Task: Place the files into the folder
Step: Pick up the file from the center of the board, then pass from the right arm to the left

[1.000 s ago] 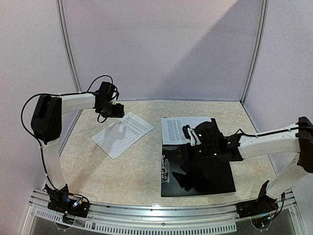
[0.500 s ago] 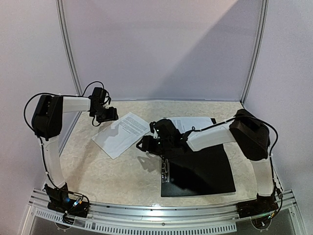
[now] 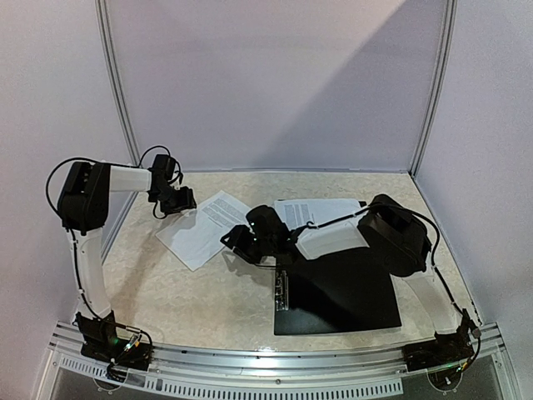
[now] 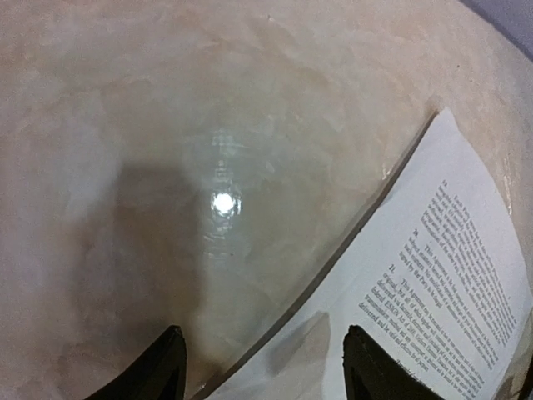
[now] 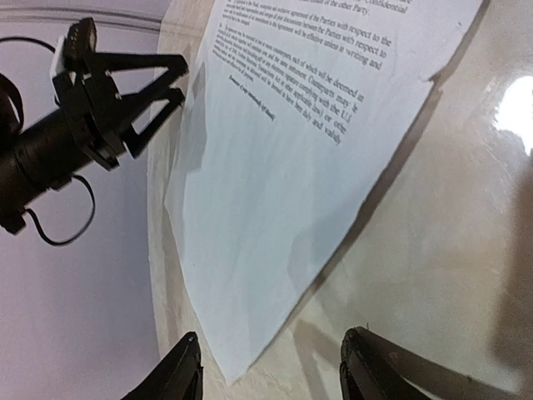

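your right gripper [image 5: 271, 367] is hovering, jaws apart and empty, over a corner of the loose printed sheet [image 5: 283, 167] lying left of the black folder [image 3: 341, 292]. your left gripper [image 4: 262, 367], also spread and empty, is hanging over its opposite edge. pinching flat paper is risking a skid or crease.

The loose sheet [image 5: 275, 192] carries dense black print. In the right wrist view some fragments can be read: "of the other Party", "agreement of the Parties with respect to the" and "will be deemed an". The other lines are too small or blurred. In the left wrist view the same sheet shows numbered paragraphs, with "This Agreement" just legible. From above, the print on the second sheet [image 3: 321, 210] at the folder [image 3: 341, 292] cannot be read.
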Tool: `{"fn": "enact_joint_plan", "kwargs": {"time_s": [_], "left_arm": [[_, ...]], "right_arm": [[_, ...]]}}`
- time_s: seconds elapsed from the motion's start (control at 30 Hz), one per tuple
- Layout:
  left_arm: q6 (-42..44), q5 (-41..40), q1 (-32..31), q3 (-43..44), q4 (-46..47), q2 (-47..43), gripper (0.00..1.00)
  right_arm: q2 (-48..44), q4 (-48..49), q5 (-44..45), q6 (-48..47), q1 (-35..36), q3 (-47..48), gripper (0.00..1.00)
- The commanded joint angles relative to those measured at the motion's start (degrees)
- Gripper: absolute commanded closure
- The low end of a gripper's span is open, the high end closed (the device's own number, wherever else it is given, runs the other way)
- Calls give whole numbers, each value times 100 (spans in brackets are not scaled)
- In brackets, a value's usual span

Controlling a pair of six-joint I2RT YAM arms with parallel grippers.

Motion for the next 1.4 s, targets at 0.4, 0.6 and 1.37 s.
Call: {"fn": "enact_joint_plan", "kwargs": {"time_s": [0.4, 0.6, 1.37], "left_arm": [[-326, 55, -205, -1603, -725, -538, 40], [-367, 398, -245, -2255, -520, -917, 43], [630, -849, -884, -3869, 2523, -7377, 22]], "right_arm": [[1155, 1611, -259, 429, -133, 398, 45], [1185, 1898, -543, 111, -202, 658, 50], [-2227, -3002, -1928, -5541, 262, -437, 100]]}}
